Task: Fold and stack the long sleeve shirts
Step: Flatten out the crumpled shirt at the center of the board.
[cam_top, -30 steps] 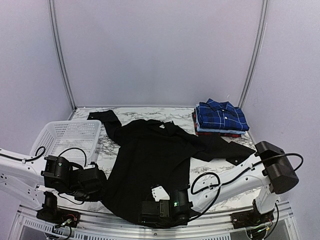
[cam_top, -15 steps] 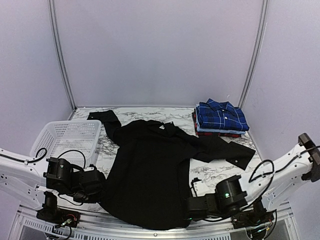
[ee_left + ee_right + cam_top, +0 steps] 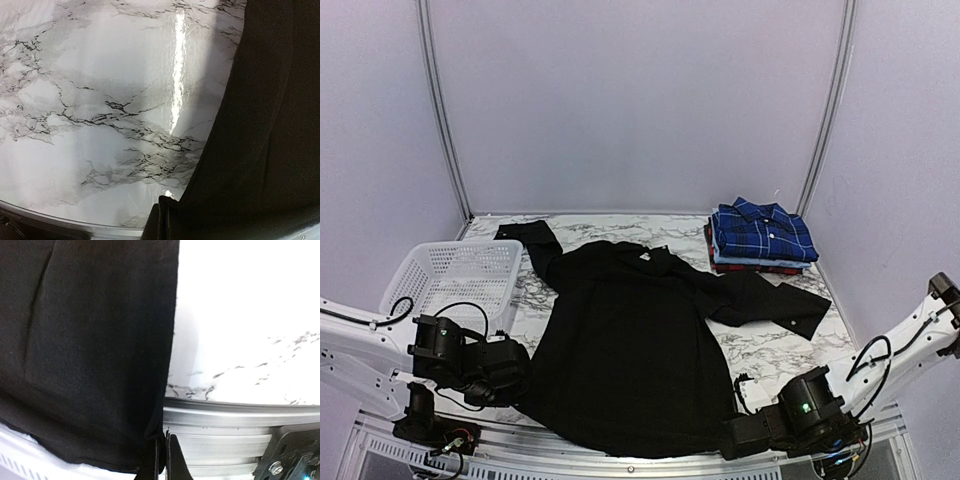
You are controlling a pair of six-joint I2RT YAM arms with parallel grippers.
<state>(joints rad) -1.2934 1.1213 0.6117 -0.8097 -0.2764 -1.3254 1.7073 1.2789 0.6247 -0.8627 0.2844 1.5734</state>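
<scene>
The black shirt lies spread flat on the marble table, hem at the near edge. The folded shirts are stacked at the far right corner. My right gripper is pinched together on the hem's right corner. My left gripper sits at the hem's left corner; I cannot tell whether it grips.

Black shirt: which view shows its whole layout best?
Top external: the black shirt lies spread across the table, with both sleeves visible. Left wrist shows only one side edge against the marble; right wrist shows only a hem corner at the table's near rim.
</scene>
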